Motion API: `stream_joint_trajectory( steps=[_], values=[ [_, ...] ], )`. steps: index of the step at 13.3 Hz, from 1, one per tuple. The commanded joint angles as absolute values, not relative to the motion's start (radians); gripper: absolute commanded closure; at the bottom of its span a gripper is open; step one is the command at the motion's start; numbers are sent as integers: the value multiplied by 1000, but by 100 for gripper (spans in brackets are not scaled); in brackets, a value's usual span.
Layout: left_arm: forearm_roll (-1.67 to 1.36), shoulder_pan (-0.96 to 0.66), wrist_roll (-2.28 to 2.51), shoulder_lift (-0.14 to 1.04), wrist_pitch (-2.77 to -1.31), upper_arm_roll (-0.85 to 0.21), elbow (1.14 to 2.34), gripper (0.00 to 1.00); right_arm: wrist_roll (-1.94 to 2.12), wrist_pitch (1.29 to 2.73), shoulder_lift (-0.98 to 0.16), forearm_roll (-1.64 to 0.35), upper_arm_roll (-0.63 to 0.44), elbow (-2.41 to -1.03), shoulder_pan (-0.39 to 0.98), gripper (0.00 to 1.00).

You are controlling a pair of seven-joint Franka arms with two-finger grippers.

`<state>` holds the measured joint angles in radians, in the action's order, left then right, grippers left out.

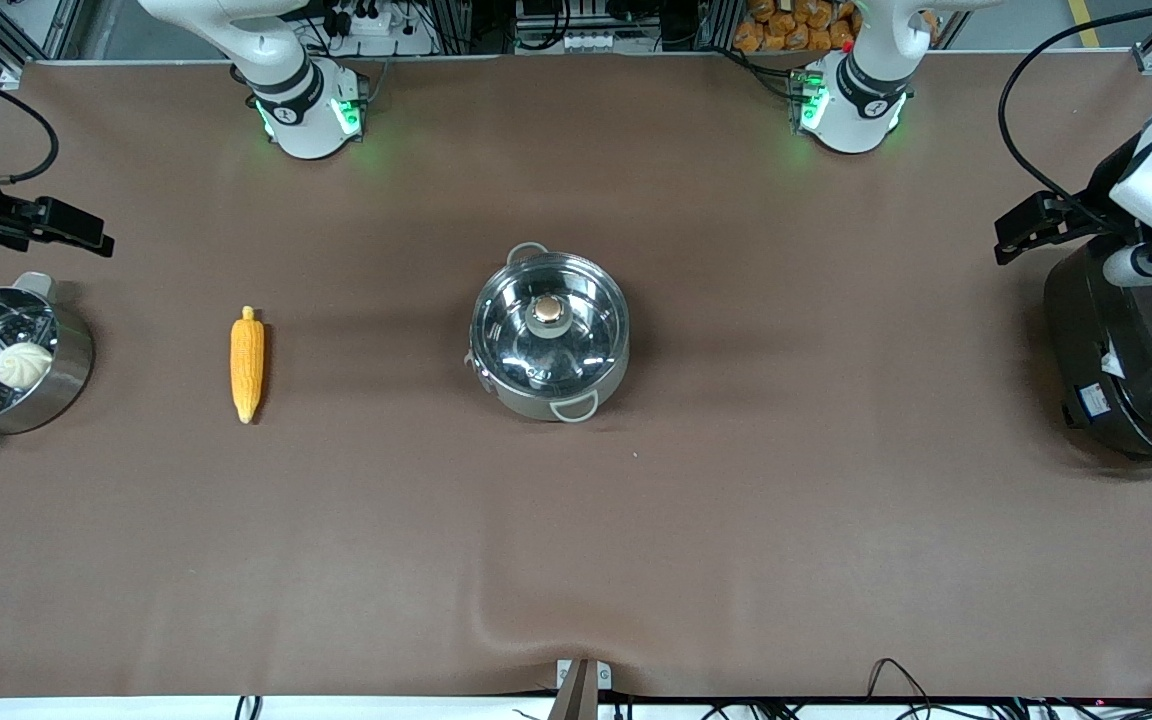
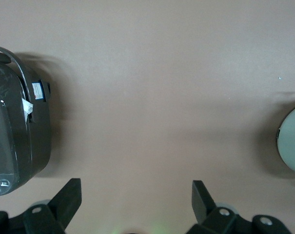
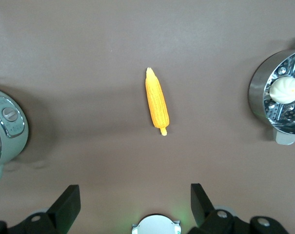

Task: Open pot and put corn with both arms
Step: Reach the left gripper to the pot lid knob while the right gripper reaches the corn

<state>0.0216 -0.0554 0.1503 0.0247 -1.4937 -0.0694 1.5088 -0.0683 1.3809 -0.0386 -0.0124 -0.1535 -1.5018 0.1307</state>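
Observation:
The pale mint-green pot (image 1: 548, 345) stands mid-table with its glass lid (image 1: 576, 330) on; part of it shows in the right wrist view (image 3: 6, 129) and its edge in the left wrist view (image 2: 292, 141). The yellow-orange corn (image 1: 247, 362) lies flat on the table between the pot and the steamer pot, and shows in the right wrist view (image 3: 157, 101). My right gripper (image 1: 86, 238) hangs open and empty above the table at the right arm's end (image 3: 135, 197). My left gripper (image 1: 1014, 238) hangs open and empty beside the rice cooker (image 2: 136, 195).
A steel steamer pot (image 1: 61, 375) with a white bun (image 1: 23, 364) stands at the right arm's end, also in the right wrist view (image 3: 259, 90). A large black rice cooker (image 1: 1126, 360) stands at the left arm's end, also in the left wrist view (image 2: 15, 136).

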Motion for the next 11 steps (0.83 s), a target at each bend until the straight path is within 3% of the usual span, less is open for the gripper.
stream_joint_trajectory(
  steps=[1, 7, 11],
  values=[
    [6, -49, 120, 21, -1477, -67, 1499, 0, -110, 1399, -34, 14, -147, -1465, 140, 0],
    [9, -55, 109, 32, -1477, -69, 1506, 0, -112, 1405, -34, 12, -144, -1466, 137, 0],
    [-60, -109, 153, 135, -1477, -80, 1407, 0, -110, 1423, -38, 11, -144, -1473, 137, 0]
  ],
)
